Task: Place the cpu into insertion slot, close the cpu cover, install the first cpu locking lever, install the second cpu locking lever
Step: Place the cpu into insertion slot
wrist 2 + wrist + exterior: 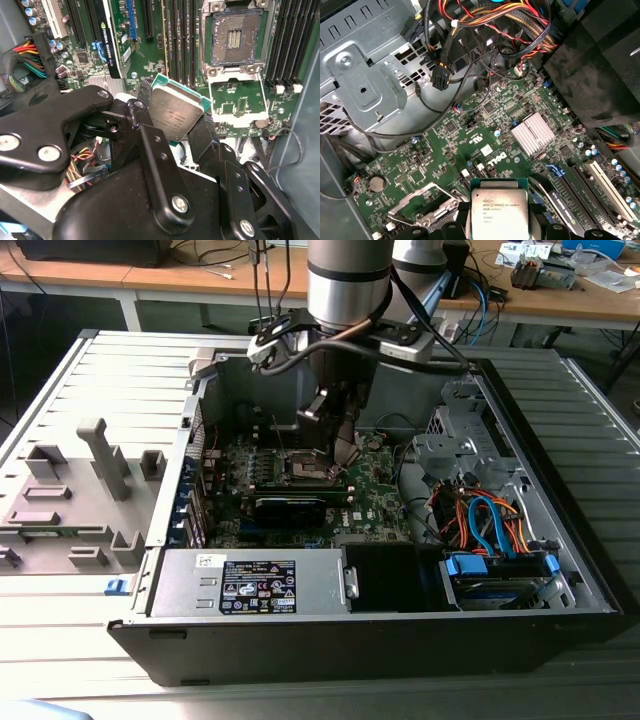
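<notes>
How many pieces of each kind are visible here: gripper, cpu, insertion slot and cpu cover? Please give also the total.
gripper: 1
cpu, held by the gripper: 1
insertion slot, empty: 1
cpu cover, open: 1
Total: 4

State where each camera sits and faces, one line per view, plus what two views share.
Exterior view: off the arm, above the open computer case, looking down into it; the arm and gripper show.
Second wrist view: on the wrist, looking past the gripper's black linkage toward the insertion slot.
First wrist view: on the wrist, facing the green board and cables.
Both wrist views share the cpu held in the gripper.
</notes>
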Available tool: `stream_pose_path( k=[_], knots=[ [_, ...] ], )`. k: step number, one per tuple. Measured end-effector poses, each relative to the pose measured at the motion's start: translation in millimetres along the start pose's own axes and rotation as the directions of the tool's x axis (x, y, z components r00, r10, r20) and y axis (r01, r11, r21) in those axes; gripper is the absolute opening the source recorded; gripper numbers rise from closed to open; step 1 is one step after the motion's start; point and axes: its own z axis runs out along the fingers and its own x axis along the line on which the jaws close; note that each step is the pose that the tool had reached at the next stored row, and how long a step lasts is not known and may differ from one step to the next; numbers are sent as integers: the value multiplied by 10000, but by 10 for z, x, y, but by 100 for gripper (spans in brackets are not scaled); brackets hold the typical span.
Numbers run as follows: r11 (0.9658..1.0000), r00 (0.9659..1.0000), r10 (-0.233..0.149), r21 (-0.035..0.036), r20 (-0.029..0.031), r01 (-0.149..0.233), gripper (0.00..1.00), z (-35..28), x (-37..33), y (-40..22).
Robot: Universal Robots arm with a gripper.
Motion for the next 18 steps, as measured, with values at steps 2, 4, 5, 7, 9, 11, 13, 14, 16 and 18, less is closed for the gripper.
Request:
stream_pose_path(
  k=[2,4,5,7,9,11,13,14,16,18],
  knots=[
    [9998,9998,-209,1,-26,209,55,1,0,-2],
    [9987,9987,-514,-10,-44,514,55,2,-2,-4],
    [9976,9976,-696,-16,-56,696,55,3,-2,-3],
    [9960,9960,-888,-23,-68,888,55,4,-2,-4],
    [9939,9939,-1103,-31,-83,1103,55,6,-2,-4],
    [9917,9917,-1282,-37,-96,1282,55,8,-2,-4],
    [9897,9896,-1434,-25,-145,1434,55,9,-4,-5],
    [9891,9888,-1473,10,-224,1473,55,10,-3,-5],
    [9879,9872,-1541,92,-408,1546,55,17,-4,-8],
    [9772,9764,-2115,68,-444,2120,55,29,-4,-9]
  ],
)
